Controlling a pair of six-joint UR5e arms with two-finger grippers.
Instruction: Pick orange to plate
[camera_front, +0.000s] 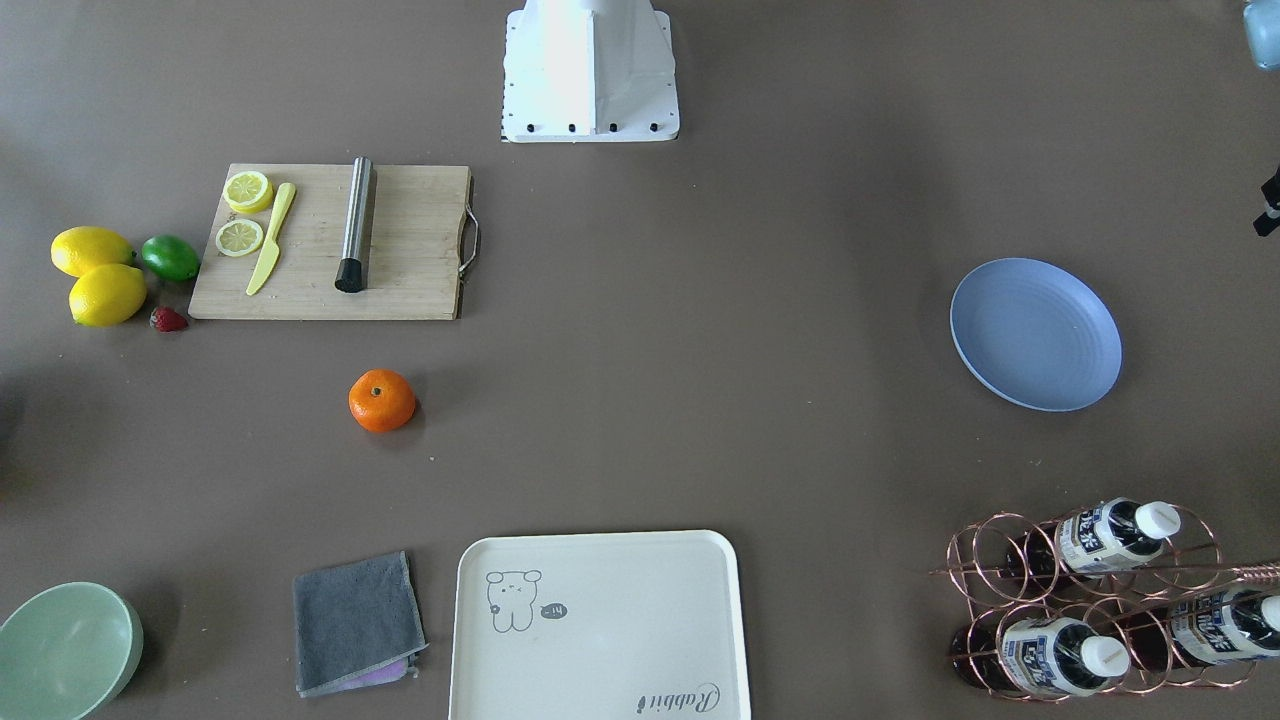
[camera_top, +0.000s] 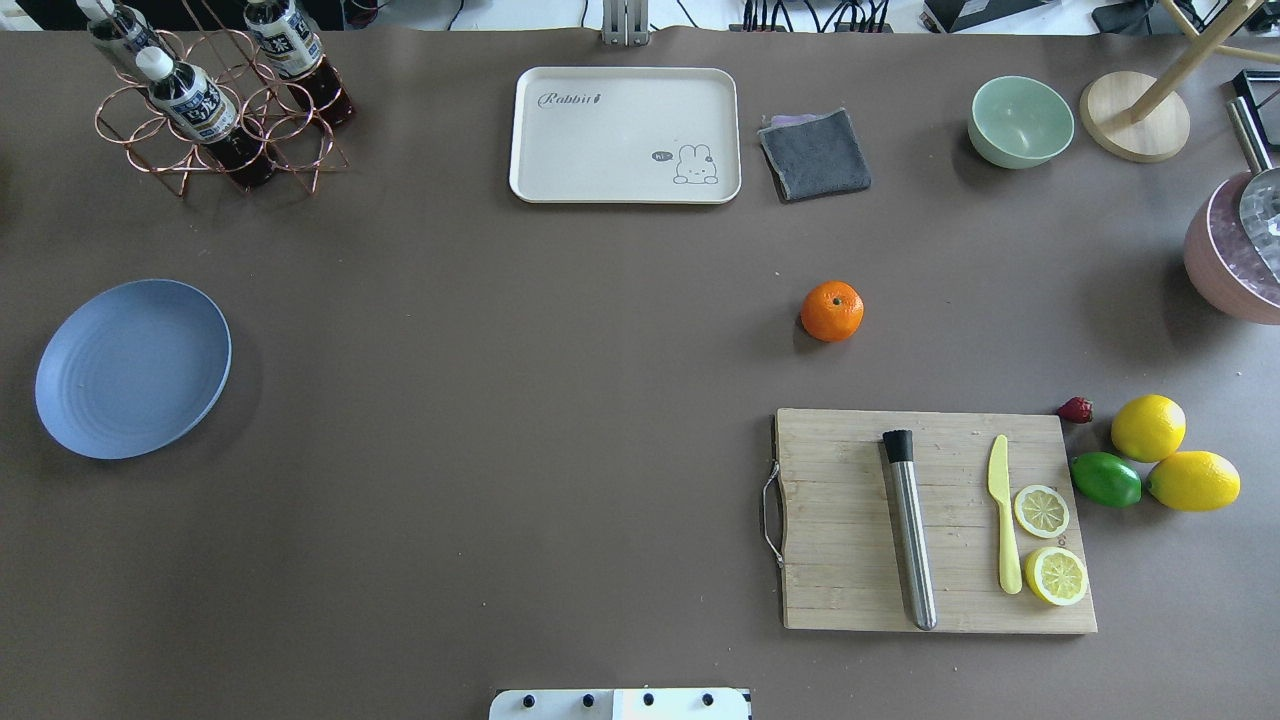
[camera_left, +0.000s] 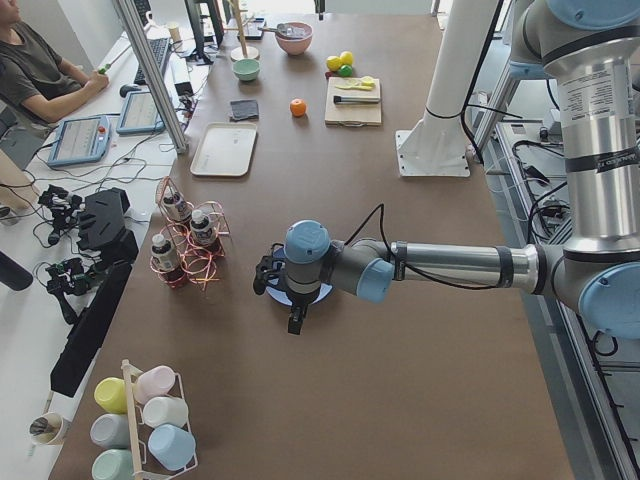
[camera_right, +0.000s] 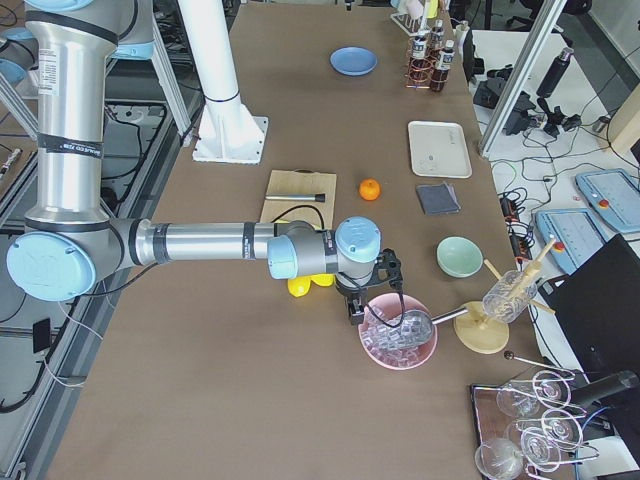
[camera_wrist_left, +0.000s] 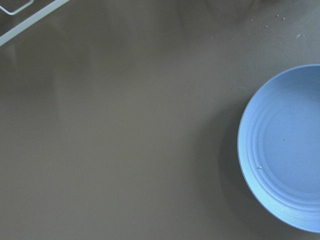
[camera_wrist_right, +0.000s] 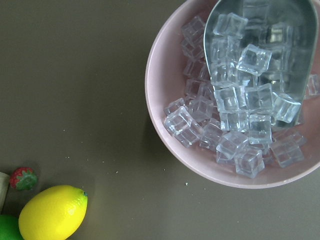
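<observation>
- Orange (camera_top: 832, 311) sits on the table (camera_top: 500, 400), stem dimple up, round, near the cutting board (camera_top: 850, 560).
- Plate (camera_top: 133, 368) lies well apart, below my left gripper (camera_left: 268, 278).
- It and my right gripper (camera_right: 388, 268) are well apart.

Orange (camera_top: 832, 310) well apart from plate (camera_top: 133, 368)

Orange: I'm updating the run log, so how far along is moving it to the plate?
Done: nothing. The orange sits on the table, beyond the cutting board; the plate is empty. In hand: nothing visible; the left arm reaches over the plate, the right arm over the ice bowl. Left: reach, grasp, carry, release.
</observation>
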